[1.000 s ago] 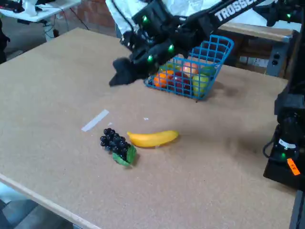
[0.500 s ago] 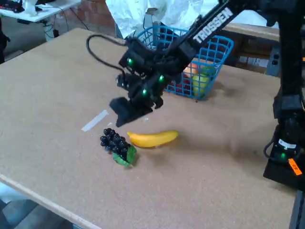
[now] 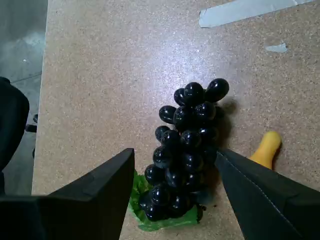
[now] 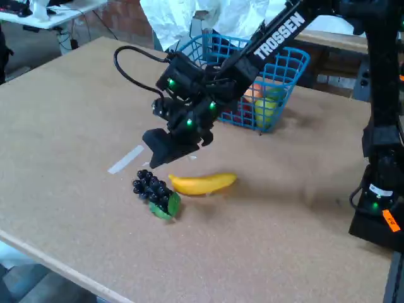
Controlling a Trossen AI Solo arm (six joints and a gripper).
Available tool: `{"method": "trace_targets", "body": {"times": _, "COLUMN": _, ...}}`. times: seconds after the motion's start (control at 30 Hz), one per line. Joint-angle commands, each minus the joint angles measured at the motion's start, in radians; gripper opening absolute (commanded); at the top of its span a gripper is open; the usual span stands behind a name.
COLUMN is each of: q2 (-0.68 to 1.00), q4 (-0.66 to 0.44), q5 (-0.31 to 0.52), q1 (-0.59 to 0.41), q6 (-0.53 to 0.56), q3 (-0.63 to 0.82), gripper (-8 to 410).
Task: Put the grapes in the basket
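Dark purple grapes (image 3: 187,150) lie on the tabletop (image 4: 76,113) directly below the gripper (image 3: 175,192), which hangs spread wide and empty, one finger to either side of the bunch. Just beyond one finger lies a yellow banana (image 4: 202,183), and behind the arm stands the blue basket (image 4: 284,69).

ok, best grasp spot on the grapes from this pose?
Come straight down and pinch the grapes across the narrow width at mid-bunch. The bunch lies long, leaf end nearest the open gripper, whose fingers already straddle it. Watch the banana beside the right finger.
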Motion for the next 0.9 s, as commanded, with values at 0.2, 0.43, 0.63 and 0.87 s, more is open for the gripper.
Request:
{"method": "trace_targets", "body": {"times": 0.2, "q2": 0.059, "q4": 0.009, "q5": -0.016, "q1": 0.013, "q6": -0.018, "q3": 0.016, "gripper": 229}}
{"method": "trace_targets", "body": {"times": 0.43, "q2": 0.153, "q4": 0.01, "q5": -0.033, "q1": 0.026, "q6": -0.019, "q3": 0.091, "gripper": 229}}
{"method": "trace_targets", "body": {"times": 0.63, "q2": 0.21, "q4": 0.002, "q5": -0.032, "q1": 0.029, "q6": -0.017, "q3": 0.15, "gripper": 229}}
{"method": "trace_targets", "body": {"times": 0.87, "q2": 0.21, "q4": -0.069, "q5": -0.023, "q1": 0.031, "q6": -0.013, "q3": 0.163, "gripper": 229}}
